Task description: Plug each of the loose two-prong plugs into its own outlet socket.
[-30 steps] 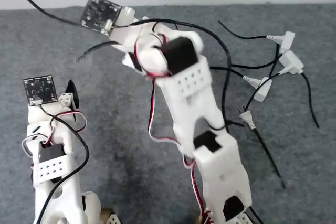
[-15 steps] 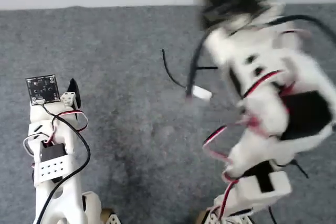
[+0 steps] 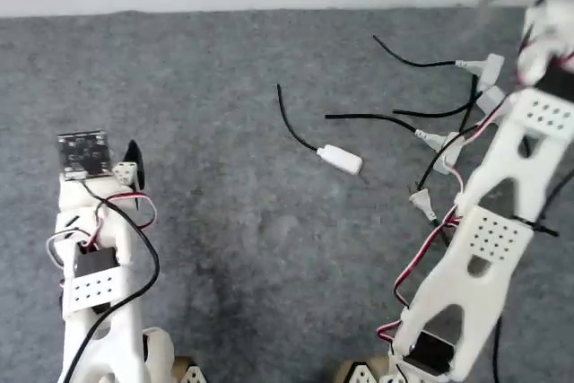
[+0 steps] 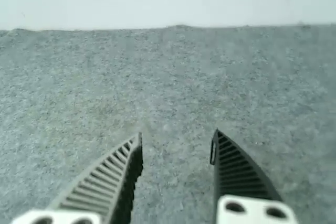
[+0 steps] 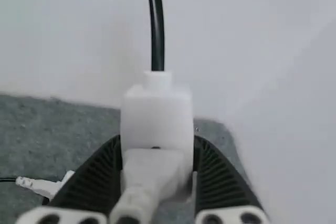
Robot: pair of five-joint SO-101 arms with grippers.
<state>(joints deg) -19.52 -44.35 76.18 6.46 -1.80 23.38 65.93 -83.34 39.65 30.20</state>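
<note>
Right tool point(image 5: 156, 142) is clamping a white connector block point(image 5: 156, 109), cord point(image 5: 153, 22) running straight out ahead. Left tool point(image 4: 176, 139) is sitting partly open, empty. Loose outlet socket is lying on the counter point(image 3: 224, 248) well off the left tool's right side (roughly midway between arms, my read), long axis crosswise to it.

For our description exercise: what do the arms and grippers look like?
Left arm and right arm: white plastic, black motors, rows of holes, red, white and black cables. Left gripper and right gripper: black ridged tapered fingers. Dark square board on left wrist.
</note>
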